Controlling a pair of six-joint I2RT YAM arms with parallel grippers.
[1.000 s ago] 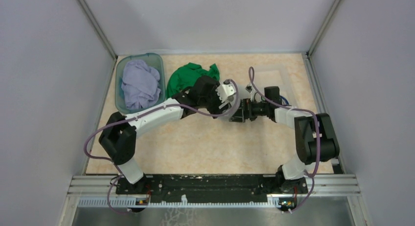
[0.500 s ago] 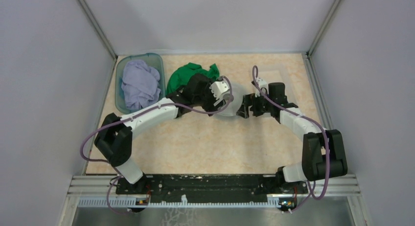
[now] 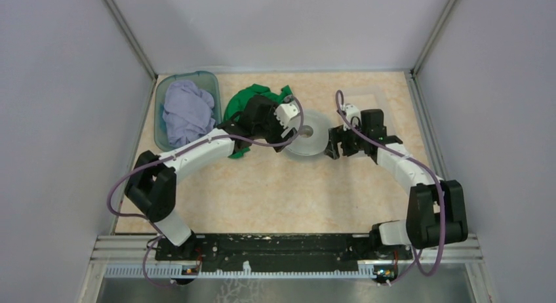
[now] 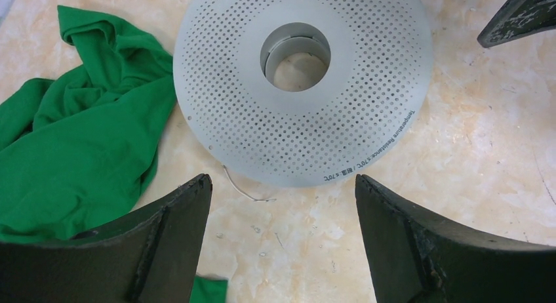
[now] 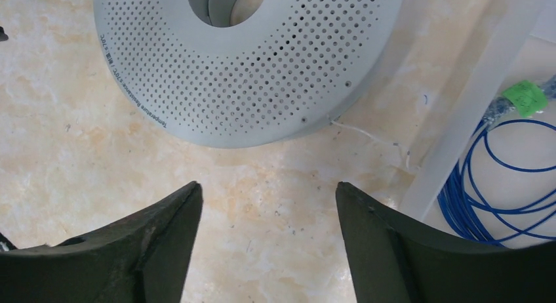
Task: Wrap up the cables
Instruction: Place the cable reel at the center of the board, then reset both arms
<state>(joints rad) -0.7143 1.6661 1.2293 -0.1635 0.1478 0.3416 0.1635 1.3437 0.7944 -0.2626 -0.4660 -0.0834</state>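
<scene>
We find left hand [image 4: 282, 181] and right hand [image 5: 267, 188] spread wide, empty. Blue cable [image 5: 498, 185] lies coiled in the tray [image 5: 452, 139] right of the right hand; whitish cable [image 5: 367, 134] trails ahead by the spool [image 5: 262, 73]. We judge wrapping unstarted.

Recorded withdrawal of left gripper [image 4: 282, 180] toward green cloth [image 4: 85, 152] and right gripper [image 5: 267, 185] toward tray [image 5: 459, 113], leaving spool [image 3: 316, 144] (a second ago covered by both) mostly exposed.
</scene>
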